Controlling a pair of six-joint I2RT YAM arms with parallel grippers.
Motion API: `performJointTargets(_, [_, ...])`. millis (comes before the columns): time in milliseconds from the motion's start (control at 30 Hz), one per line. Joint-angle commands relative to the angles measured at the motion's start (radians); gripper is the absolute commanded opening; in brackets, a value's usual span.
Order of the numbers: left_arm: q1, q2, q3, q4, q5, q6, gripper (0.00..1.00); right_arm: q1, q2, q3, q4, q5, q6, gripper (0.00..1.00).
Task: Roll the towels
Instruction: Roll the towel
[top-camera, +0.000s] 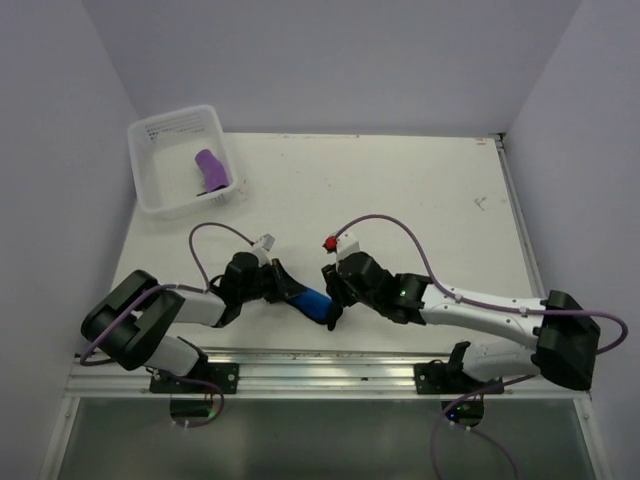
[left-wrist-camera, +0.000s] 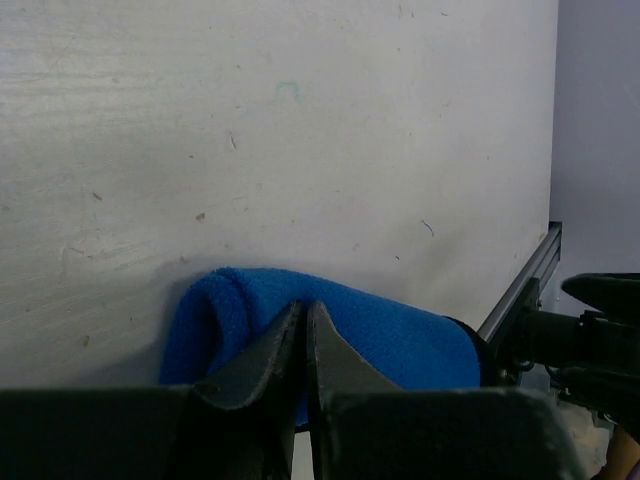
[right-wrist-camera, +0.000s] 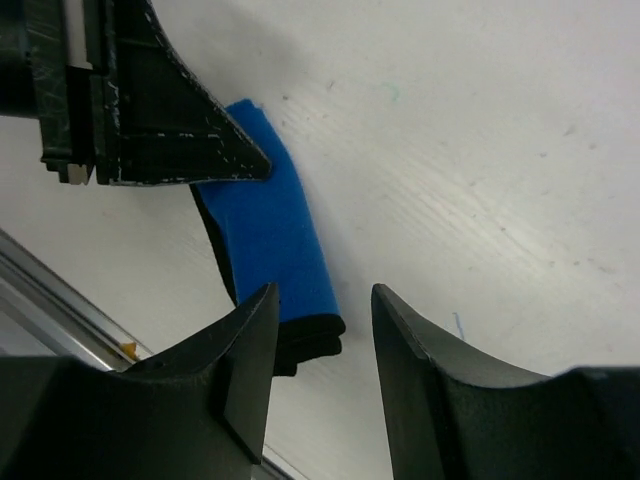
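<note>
A bright blue towel (top-camera: 312, 303) lies rolled on the white table near the front edge, between my two grippers. A dark grey-black towel (right-wrist-camera: 300, 338) is rolled inside it and shows as a black layer at the roll's end. My left gripper (left-wrist-camera: 303, 306) is shut, its tips against the side of the blue roll (left-wrist-camera: 400, 340). My right gripper (right-wrist-camera: 324, 292) is open, its jaws standing either side of the roll's dark end without closing on it. A purple towel (top-camera: 211, 172) lies rolled in the clear tub.
The clear plastic tub (top-camera: 160, 135) stands at the table's back left corner. An aluminium rail (top-camera: 330, 360) runs along the front edge just in front of the roll. White walls close in the table on both sides and at the back.
</note>
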Motion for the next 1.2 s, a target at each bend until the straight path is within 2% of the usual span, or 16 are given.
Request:
performJointTargets(0, [0.001, -0.008, -0.052, -0.11, -0.12, 0.084, 0.11, -0.07, 0.091, -0.011, 0.07, -0.336, 0.09, 0.46])
performJointTargets(200, [0.001, -0.066, -0.094, -0.082, -0.14, 0.095, 0.09, -0.198, 0.168, -0.082, 0.206, -0.525, 0.2, 0.46])
performJointTargets(533, [0.002, -0.122, -0.106, -0.092, -0.157, 0.1, 0.09, -0.216, 0.242, -0.13, 0.366, -0.649, 0.256, 0.48])
performJointTargets(800, [0.002, -0.119, -0.108, -0.082, -0.157, 0.086, 0.08, -0.192, 0.291, -0.16, 0.432, -0.656, 0.256, 0.5])
performJointTargets(933, [0.002, -0.12, -0.102, -0.084, -0.156, 0.074, 0.08, -0.131, 0.315, -0.142, 0.429, -0.593, 0.242, 0.5])
performJointTargets(967, [0.002, -0.122, -0.096, -0.094, -0.154, 0.07, 0.09, -0.118, 0.32, -0.14, 0.432, -0.568, 0.24, 0.48])
performJointTargets(1000, [0.002, -0.126, -0.089, -0.102, -0.154, 0.069, 0.11, -0.098, 0.326, -0.137, 0.441, -0.558, 0.242, 0.37])
performJointTargets(1067, [0.001, -0.138, -0.071, -0.137, -0.153, 0.067, 0.15, -0.077, 0.322, -0.139, 0.449, -0.516, 0.245, 0.25])
performJointTargets(1100, [0.001, -0.146, -0.063, -0.148, -0.151, 0.067, 0.16, -0.072, 0.317, -0.139, 0.449, -0.507, 0.247, 0.12])
performJointTargets(1167, [0.001, -0.178, -0.037, -0.202, -0.151, 0.066, 0.21, -0.069, 0.306, -0.142, 0.452, -0.485, 0.248, 0.03])
